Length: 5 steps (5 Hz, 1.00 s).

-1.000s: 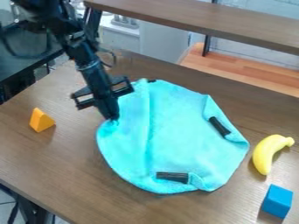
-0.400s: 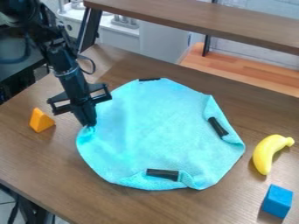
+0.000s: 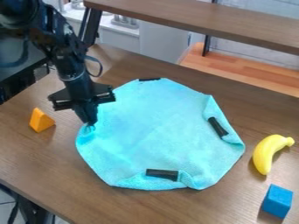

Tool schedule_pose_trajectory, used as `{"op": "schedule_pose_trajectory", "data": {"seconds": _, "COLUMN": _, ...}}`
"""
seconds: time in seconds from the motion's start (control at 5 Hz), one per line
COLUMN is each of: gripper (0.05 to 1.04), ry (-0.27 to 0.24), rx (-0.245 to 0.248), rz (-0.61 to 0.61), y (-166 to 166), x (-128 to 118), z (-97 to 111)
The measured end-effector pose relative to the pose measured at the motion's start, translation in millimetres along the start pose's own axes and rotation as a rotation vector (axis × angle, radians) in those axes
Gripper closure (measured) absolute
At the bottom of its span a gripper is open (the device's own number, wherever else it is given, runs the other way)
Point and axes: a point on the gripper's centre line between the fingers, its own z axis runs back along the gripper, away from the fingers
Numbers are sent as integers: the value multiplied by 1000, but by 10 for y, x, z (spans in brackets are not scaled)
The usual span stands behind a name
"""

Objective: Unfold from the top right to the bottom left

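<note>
The black gripper [image 3: 89,123] hangs at the left edge of the turquoise cloth [image 3: 158,131], its narrow tip shut on a small bunched bit of fabric. The cloth lies mostly flat, in a rough rounded shape. Its right edge is folded inward beside a black strip [image 3: 217,127], and the bottom edge is turned over around another black strip [image 3: 162,174]. A third dark strip [image 3: 149,79] shows at the top edge.
An orange wedge [image 3: 41,120] sits left of the gripper on the brown table [image 3: 52,162]. Right of the cloth lie a yellow banana [image 3: 267,153] and, nearer the front, a blue block [image 3: 277,201]. A raised shelf [image 3: 204,19] crosses the back.
The gripper has moved left and slightly down with the cloth's left edge, and the long fold on that side has opened out flat. Lately the arm has shifted only a little.
</note>
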Motion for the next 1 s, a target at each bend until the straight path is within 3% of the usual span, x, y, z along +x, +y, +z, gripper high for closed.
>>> {"op": "schedule_pose_trajectory", "data": {"seconds": 0.2, "gripper": 851, "ry": -83, "rx": 50, "rz": -97, "y": -54, "x": 15, "z": 100}}
{"op": "schedule_pose_trajectory", "data": {"seconds": 0.4, "gripper": 591, "ry": -55, "rx": 132, "rz": -128, "y": -108, "x": 14, "z": 165}}
{"op": "schedule_pose_trajectory", "data": {"seconds": 0.6, "gripper": 290, "ry": 18, "rx": 185, "rz": -149, "y": -208, "x": 120, "z": 225}}
{"op": "schedule_pose_trajectory", "data": {"seconds": 0.8, "gripper": 89, "ry": 96, "rx": 237, "rz": -184, "y": -430, "x": 200, "z": 311}}
{"op": "schedule_pose_trajectory", "data": {"seconds": 1.0, "gripper": 83, "ry": 150, "rx": 217, "rz": -185, "y": -699, "x": 298, "z": 537}}
